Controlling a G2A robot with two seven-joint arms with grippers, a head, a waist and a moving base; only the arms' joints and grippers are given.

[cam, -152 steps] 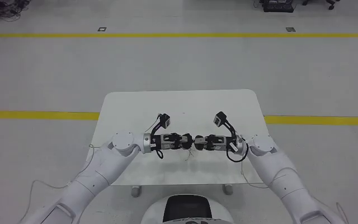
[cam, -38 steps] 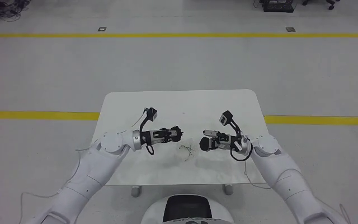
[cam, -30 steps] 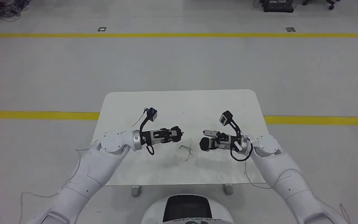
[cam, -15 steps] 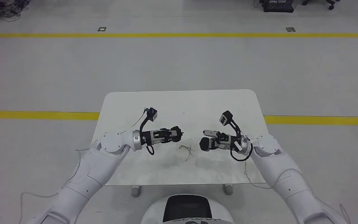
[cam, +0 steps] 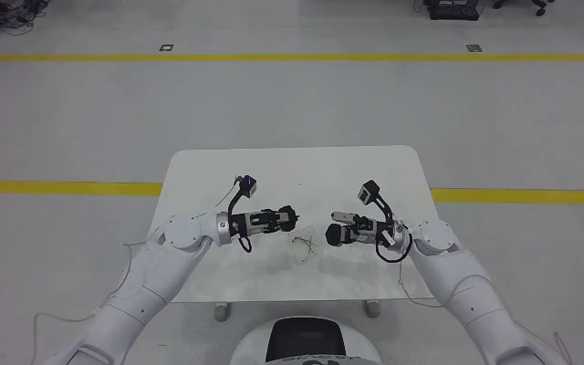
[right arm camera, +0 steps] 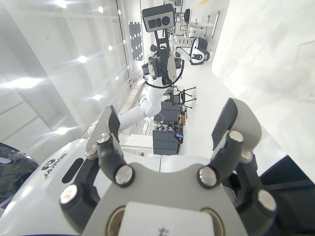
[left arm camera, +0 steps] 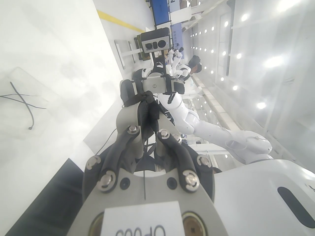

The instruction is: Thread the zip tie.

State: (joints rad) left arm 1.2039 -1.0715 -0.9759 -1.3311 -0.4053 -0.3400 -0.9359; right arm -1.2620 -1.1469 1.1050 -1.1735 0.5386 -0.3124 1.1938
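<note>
The black zip tie (cam: 303, 244) lies loose on the white table (cam: 274, 173), between the two arms and nearer the front edge. In the left wrist view the zip tie (left arm camera: 23, 99) is thin crossed strands resting on a clear sheet (left arm camera: 27, 79). My left gripper (cam: 290, 217) hangs above the table just left of the tie; its fingers (left arm camera: 128, 116) are closed on a small black thing that sticks out past their tips. My right gripper (cam: 330, 234) faces it from the right of the tie, and its fingers (right arm camera: 230, 116) stand wide apart and empty.
The clear sheet's corner (right arm camera: 306, 69) lies on the table beside the right gripper. The back half of the table is bare white surface. A yellow floor line (cam: 82, 187) runs behind the table.
Five seconds ago both grippers met at the table's middle over the tie. They have since drawn apart, and the tie lies free on the table. Nothing has moved in the last second.
</note>
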